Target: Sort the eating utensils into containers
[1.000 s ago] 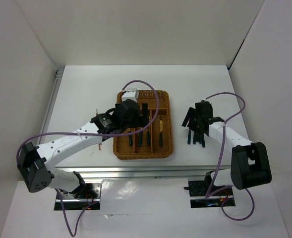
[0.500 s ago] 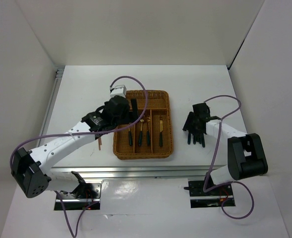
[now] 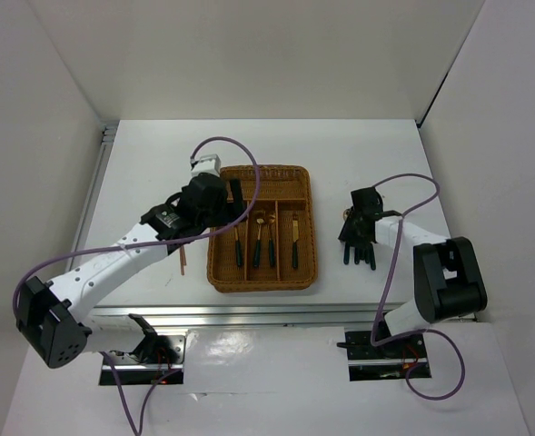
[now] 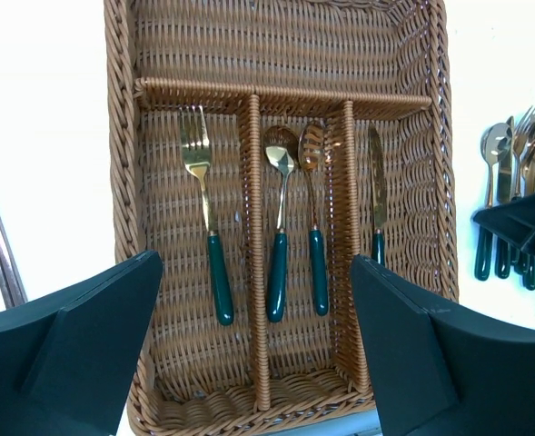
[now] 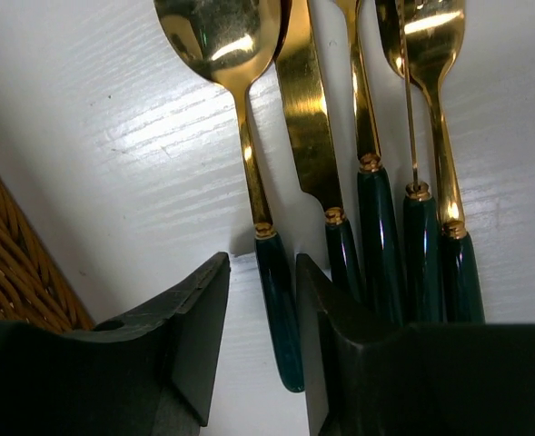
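The brown wicker tray [image 3: 265, 283] lies mid-table. In the left wrist view [image 4: 122, 182] its left slot holds a fork [image 4: 199, 182], the middle slot two spoons [image 4: 281, 163], the right slot a knife [image 4: 376, 182]; the crosswise slot is bare. My left gripper [image 3: 233, 193] hangs open and empty over the tray's left part [image 4: 258, 363]. Several green-handled utensils [image 3: 363, 256] lie right of the tray. My right gripper [image 3: 356, 234] is low over them, its jaws narrowly open astride a spoon's handle [image 5: 281, 309]; its midpoint is [image 5: 262, 363]. Copper chopsticks [image 3: 183, 259] lie left of the tray.
A metal rail [image 3: 93, 195] runs along the table's left edge and another along the front [image 3: 267, 313]. White walls close the back and sides. Purple cables loop above both arms. The right gripper shows as a dark block [image 4: 530, 227] beside the pile.
My left gripper has drawn back leftward from over the tray's middle toward its left edge. My right gripper has settled lower over the utensil pile.
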Controlling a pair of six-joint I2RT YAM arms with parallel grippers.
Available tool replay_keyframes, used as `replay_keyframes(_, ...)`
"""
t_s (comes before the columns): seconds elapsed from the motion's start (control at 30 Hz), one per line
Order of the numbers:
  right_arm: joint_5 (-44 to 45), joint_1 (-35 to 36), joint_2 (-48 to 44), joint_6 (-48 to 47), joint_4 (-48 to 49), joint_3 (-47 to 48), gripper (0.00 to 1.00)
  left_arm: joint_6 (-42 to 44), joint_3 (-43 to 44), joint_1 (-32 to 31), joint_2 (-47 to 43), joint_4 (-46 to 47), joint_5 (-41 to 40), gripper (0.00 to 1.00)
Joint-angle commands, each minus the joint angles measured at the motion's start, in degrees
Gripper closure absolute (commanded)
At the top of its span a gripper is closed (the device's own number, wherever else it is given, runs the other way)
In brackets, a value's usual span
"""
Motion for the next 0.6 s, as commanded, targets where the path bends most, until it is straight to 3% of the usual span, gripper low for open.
replay_keyframes(0.0, 2.5, 0.6, 2.7, 0.2, -2.4, 0.8, 0.58, 1.6, 0.0, 0.9, -2.3, 0.4, 0.6, 0.00)
replay_keyframes(0.4, 8.1, 4.6, 8.3, 2.4, -6.0, 4.2, 0.68, 2.2, -1.1, 2.5, -4.0, -0.7, 0.6, 0.00)
replay_keyframes(0.5, 8.6, 4.7, 9.5, 2.9, -6.5, 4.8, 0.74, 2.2, -1.7, 2.5, -4.5, -0.7, 0.6, 0.00)
replay_keyframes(0.57, 8.6, 4.7, 9.5, 2.9, -7.0, 5.3, 0.84, 2.2, -2.3, 3.0, -4.5, -0.7, 0.6, 0.00)
